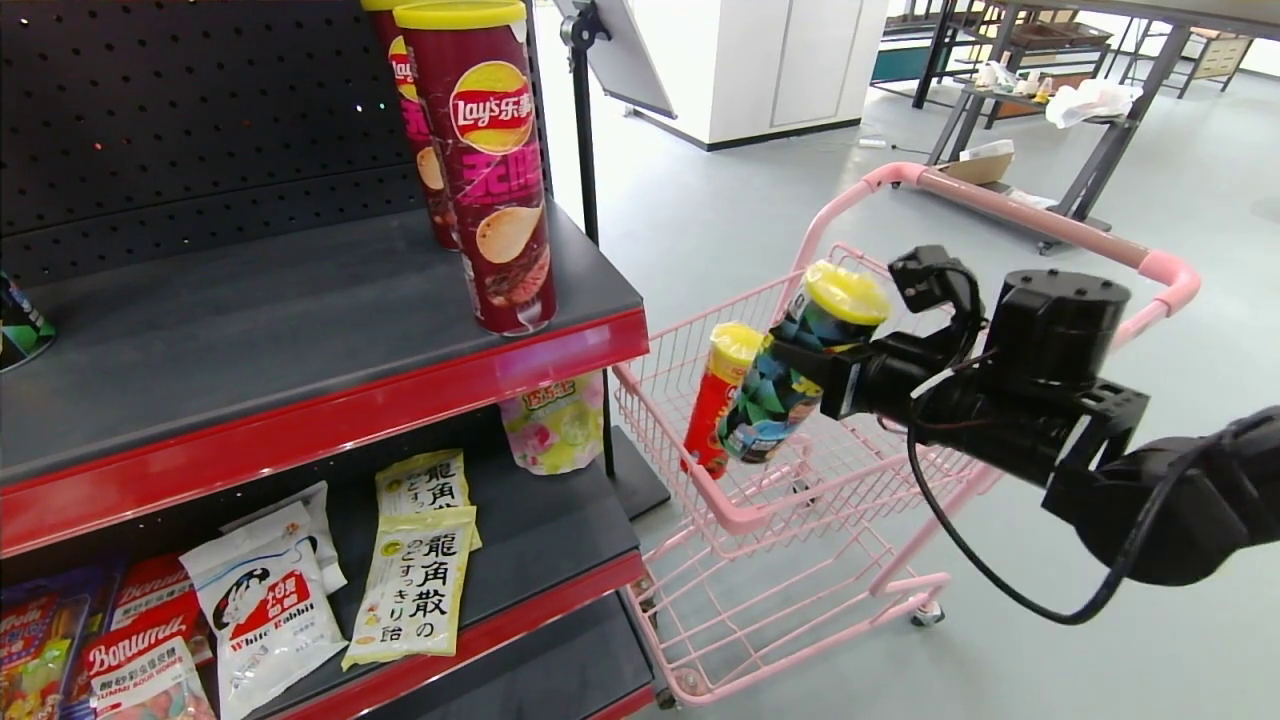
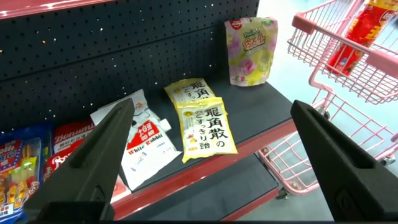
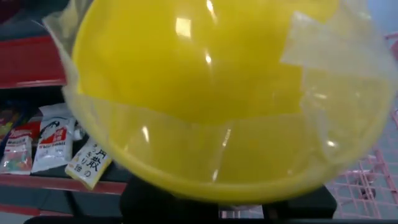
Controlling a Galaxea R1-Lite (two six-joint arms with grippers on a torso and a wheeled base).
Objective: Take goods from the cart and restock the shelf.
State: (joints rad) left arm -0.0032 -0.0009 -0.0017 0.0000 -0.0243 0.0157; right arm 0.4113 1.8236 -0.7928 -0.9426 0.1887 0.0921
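Note:
My right gripper (image 1: 815,375) is shut on a teal patterned chip can (image 1: 790,375) with a yellow lid (image 3: 217,87), held tilted above the pink cart (image 1: 760,520). A red chip can (image 1: 715,405) with a yellow lid stands in the cart basket just behind it. On the upper shelf (image 1: 300,340) two maroon chip cans (image 1: 490,170) stand near the right front corner. My left gripper (image 2: 211,162) is open in front of the lower shelf (image 2: 249,134), with yellow candy bags (image 2: 205,127) beyond its fingers.
The lower shelf holds white candy bags (image 1: 265,610), yellow bags (image 1: 420,575), red bags (image 1: 140,640) and a pink-green bag (image 1: 550,420). A dark item (image 1: 20,325) sits at the upper shelf's left edge. A pole stand (image 1: 590,200) rises between shelf and cart. Tables stand far behind.

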